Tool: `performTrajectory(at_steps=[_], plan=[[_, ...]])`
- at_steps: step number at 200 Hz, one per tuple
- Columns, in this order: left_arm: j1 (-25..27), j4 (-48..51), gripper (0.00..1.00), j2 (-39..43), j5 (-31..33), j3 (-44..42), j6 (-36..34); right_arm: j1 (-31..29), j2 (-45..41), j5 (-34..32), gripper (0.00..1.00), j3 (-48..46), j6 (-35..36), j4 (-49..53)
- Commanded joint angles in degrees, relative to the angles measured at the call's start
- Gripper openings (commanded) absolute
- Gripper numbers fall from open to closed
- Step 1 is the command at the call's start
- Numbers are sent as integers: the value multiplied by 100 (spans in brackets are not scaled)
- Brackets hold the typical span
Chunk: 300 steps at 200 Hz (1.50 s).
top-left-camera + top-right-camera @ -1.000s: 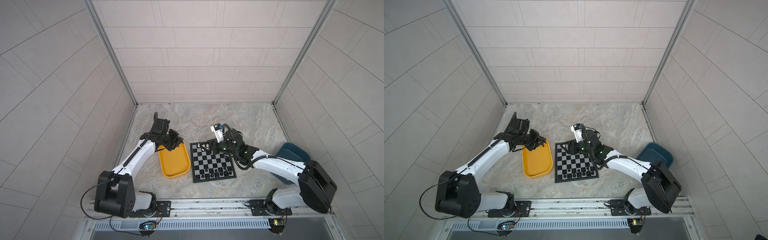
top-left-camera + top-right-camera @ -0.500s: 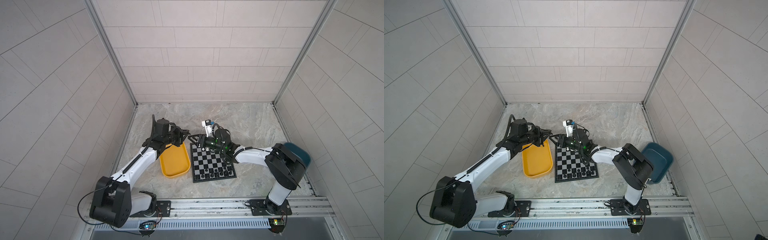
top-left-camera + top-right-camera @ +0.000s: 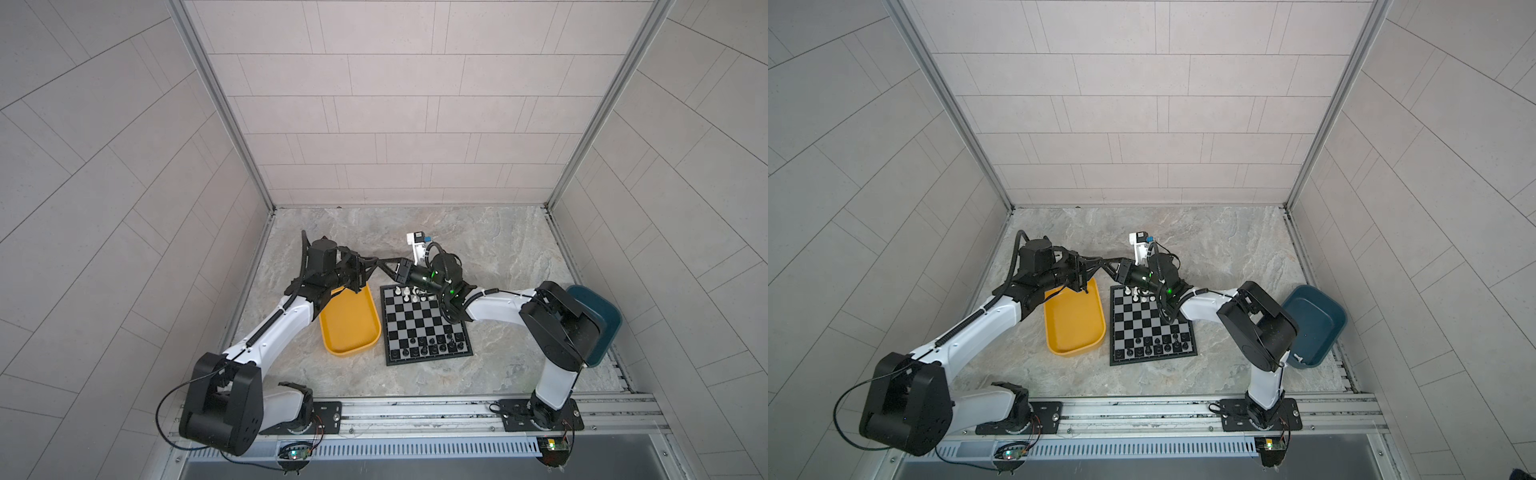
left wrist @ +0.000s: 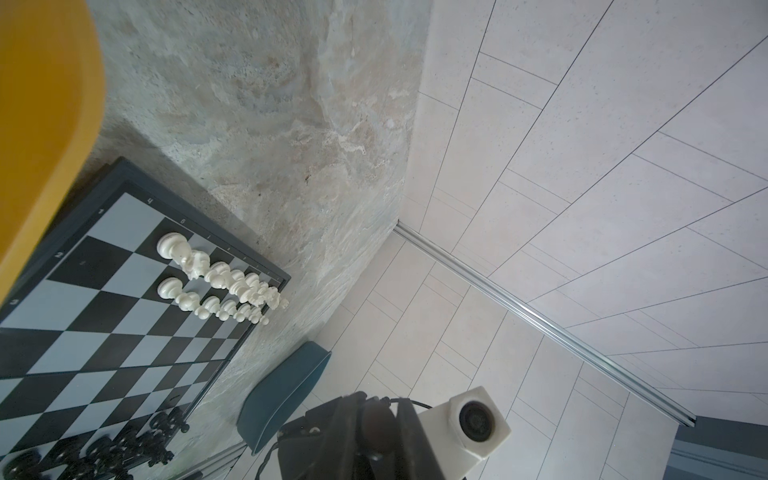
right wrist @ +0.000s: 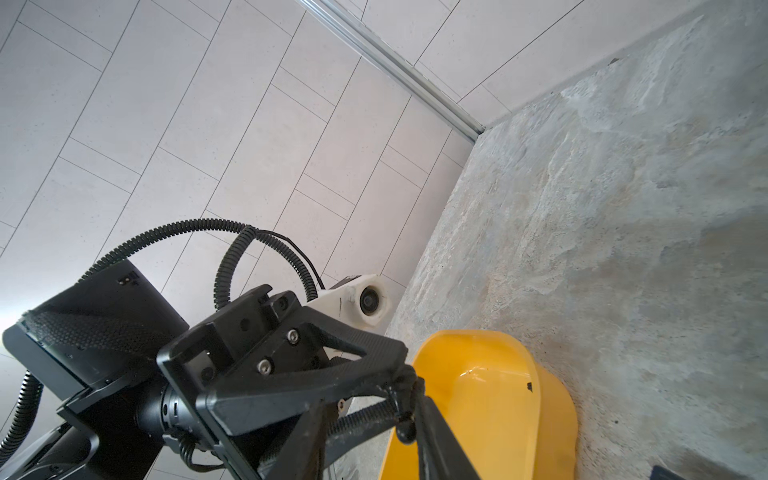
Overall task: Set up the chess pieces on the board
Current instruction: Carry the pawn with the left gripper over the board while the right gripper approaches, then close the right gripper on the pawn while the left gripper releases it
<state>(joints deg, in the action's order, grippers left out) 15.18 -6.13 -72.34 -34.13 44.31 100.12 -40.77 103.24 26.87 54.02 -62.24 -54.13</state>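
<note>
Black glossy plastic, one tiny chessman (image 5: 406,428), is hanging pinched in my left pincer (image 5: 401,386), its jaws nearly together on it, in the air over the 11 o'clock corner of the small flat chessboard (image 3: 419,322) of black and grey squares. My right pincer (image 3: 386,266) is meeting it tip to tip; how wide its jaws are standing I cannot tell.

I am judging the job well advanced. White chessmen (image 4: 220,276) are standing in two ranks along the 12 o'clock edge. Black chessmen (image 3: 432,347) are lining the 6 o'clock edge, with gaps toward 9 o'clock in their front rank. The shallow yellow plastic tray (image 3: 349,328) at 9 o'clock is showing no chessmen that I can make out.
</note>
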Motion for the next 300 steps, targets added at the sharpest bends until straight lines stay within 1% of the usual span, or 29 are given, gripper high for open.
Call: performTrajectory(at_steps=[1,18,52,82,105,161,179,189,197,205,208,212,213,214,216,217,218,220,231,238,250,260,265,273,279,288,300], plan=[[20,-255,16,43,-53,-107,94,-17,156,116,35,146,-301,-328],[29,-506,16,43,-59,-166,227,-10,186,76,33,159,-256,-160],[39,-450,16,40,-73,-130,176,22,231,37,33,141,-341,-230],[52,-441,16,53,-39,-182,171,21,242,106,26,173,-393,-292],[48,-623,16,27,-3,-221,225,26,290,158,21,178,-482,-399],[60,-687,16,16,25,-289,228,39,327,179,0,192,-615,-581],[64,-697,17,14,37,-300,181,57,319,211,0,186,-627,-615],[67,-661,20,12,30,-303,123,66,294,248,0,181,-631,-620],[58,-596,25,6,34,-297,49,77,256,295,0,179,-621,-620],[46,-567,38,-17,13,-272,-79,102,198,328,0,156,-586,-564],[39,-559,44,-23,4,-260,-159,111,155,343,0,141,-566,-523],[22,-519,58,-36,-24,-240,-277,134,97,352,0,119,-534,-458],[12,-502,62,-40,-28,-235,-310,141,76,353,0,114,-521,-445],[7,-485,69,-46,-39,-220,-345,145,62,353,0,107,-515,-425],[-3,-439,89,-51,-47,-197,-405,161,33,360,0,86,-488,-375],[-5,-414,94,-52,-62,-183,-454,168,18,361,0,76,-476,-355],[-5,-379,97,-61,-73,-167,-500,176,-7,371,0,70,-466,-328],[-17,-294,99,-74,-100,-129,-567,193,-48,371,0,57,-443,-261],[-121,329,100,-150,-303,128,-1208,310,-301,429,0,-38,-287,116],[-195,702,100,-160,-365,318,-1825,396,-485,509,0,-82,-166,465],[-270,2044,100,-193,-320,839,-3100,535,-859,698,0,-29,248,1553],[-287,2969,100,-247,-191,1315,-4235,575,-1232,732,0,133,887,3010],[-283,3468,100,-270,-129,1532,-4790,577,-1439,651,0,230,1350,3793],[-280,4146,100,-289,25,1832,-5564,538,-1736,399,0,477,2095,5129],[-277,4542,100,-267,253,1996,-6084,503,-1898,141,0,689,2579,6109],[-260,4885,100,-152,515,2096,-6653,439,-2059,-212,0,1003,3199,7370],[-260,5217,100,51,888,2139,-7209,346,-2160,-669,0,1382,3757,8659]])
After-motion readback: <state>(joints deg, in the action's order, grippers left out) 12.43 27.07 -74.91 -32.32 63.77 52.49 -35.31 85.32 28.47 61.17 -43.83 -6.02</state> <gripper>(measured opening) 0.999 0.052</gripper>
